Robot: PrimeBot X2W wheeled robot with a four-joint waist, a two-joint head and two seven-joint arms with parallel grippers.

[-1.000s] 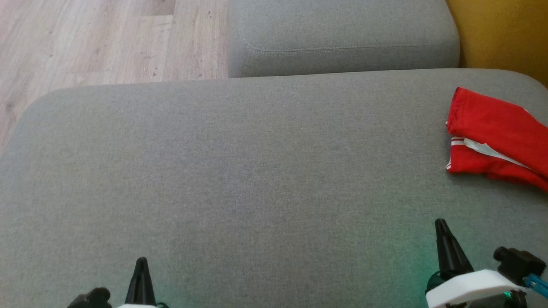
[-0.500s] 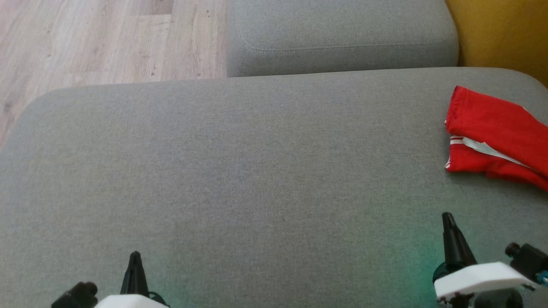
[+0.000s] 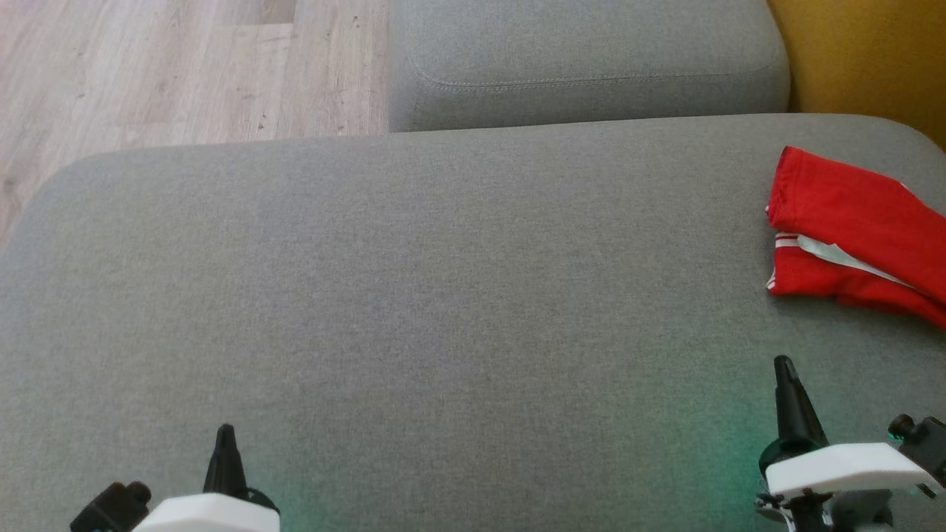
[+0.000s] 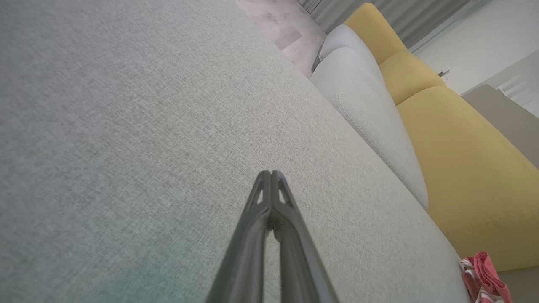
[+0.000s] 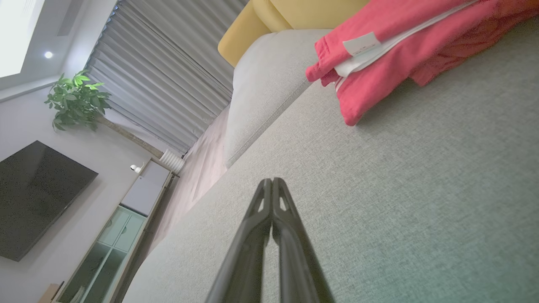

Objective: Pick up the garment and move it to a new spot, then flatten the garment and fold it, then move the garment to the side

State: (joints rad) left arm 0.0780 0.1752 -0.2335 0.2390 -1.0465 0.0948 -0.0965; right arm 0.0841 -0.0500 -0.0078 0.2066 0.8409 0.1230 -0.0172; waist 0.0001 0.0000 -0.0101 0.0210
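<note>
Lying on cushion [image 3: 443,295]: one red garment [image 3: 850,214]; left end effector [image 3: 224,431], right end effector [image 3: 784,363] (two) closed, empty.

White wrist housings [image 3: 842,467], slim black tapered fingers [image 3: 795,406], perhaps camera stubs [image 3: 111,504].

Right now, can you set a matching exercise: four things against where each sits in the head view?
Things:
1. garment
2. left end effector
3. right end effector
4. floor

Places:
A. top left corner
B. bottom right, shut
C. far right, lying on the seat
D. bottom left, shut

Pairs: 1-C, 2-D, 3-B, 4-A
</note>
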